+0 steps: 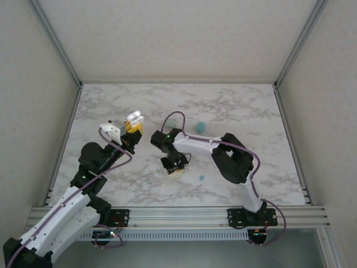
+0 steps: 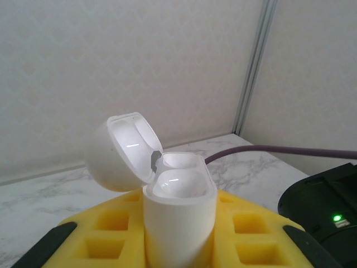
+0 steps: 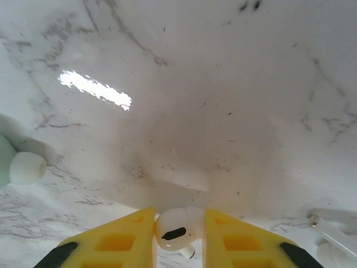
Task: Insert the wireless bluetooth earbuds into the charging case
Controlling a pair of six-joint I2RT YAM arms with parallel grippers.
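Clamping the open white charging case [image 2: 178,223], lid tipped toward ten o'clock, the left fingers [image 2: 111,229] stand narrow; the right fingers [image 3: 125,240] pinch a white earbud [image 3: 175,231].

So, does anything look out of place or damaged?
Nothing stands out. The white pebble-shaped charging case sits upright in the left gripper, lid open; the right gripper pinches a small white plastic earbud on the marble table.

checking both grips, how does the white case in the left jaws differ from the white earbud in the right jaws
The case is far bigger than the earbud. The case stands upright in the left jaws, lid open, raised off the table; the earbud sits in the right jaws low over the table. Both are white and pinched between yellow jaws.
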